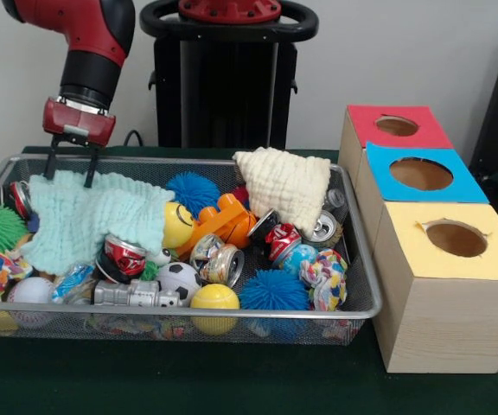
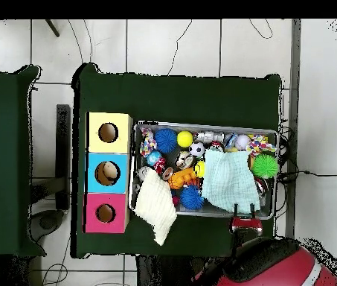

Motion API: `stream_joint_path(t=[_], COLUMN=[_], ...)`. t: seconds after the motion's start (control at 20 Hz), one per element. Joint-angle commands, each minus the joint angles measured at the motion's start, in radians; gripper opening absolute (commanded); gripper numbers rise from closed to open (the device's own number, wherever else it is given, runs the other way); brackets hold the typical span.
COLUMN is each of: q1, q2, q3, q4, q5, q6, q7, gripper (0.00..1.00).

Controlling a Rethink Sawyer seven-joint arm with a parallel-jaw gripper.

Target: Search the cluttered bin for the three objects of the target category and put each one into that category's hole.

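Gripper (image 1: 70, 167) fingers hang spread apart at the upper left of the front view, their tips at the far edge of the pale green cloth (image 1: 93, 216), holding nothing. From overhead the same gripper (image 2: 245, 210) sits at the lower edge of the wire bin (image 2: 201, 124), over the lower border of that cloth (image 2: 230, 180).

Which category is wanted cannot be told from the scene, but the cloths look the likely candidates: the green one is spread over the left part of the bin, and a cream cloth (image 1: 288, 186) is draped over the far right rim, hanging out of the bin toward the bottom of the overhead view (image 2: 157, 208). A third one is not visible; it may lie buried under the balls and cans.

Three boxes stand at the right of the front view, each with a round hole: red (image 1: 396, 126), blue (image 1: 420, 174) and yellow (image 1: 455, 238).

To do this grasp well, the fingers should probably come straight down onto a raised fold near the cloth's edge and pinch only fabric, not the can (image 1: 125, 255) or yellow ball (image 1: 176, 225) lying against it. Lifting high before moving sideways would let the cloth hang free of the rim and avoid dragging toys out.
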Motion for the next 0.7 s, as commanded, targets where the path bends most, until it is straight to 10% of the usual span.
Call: stream_joint_path(t=[0.05, 0.7], q1=[0.005, 0.016], q2=[0.006, 0.023], q3=[0.022, 0.001], q4=[0.023, 0.046], q5=[0.06, 0.124], q6=[-0.078, -0.136], q7=[0.092, 0.097], gripper=[1.0, 1.0])
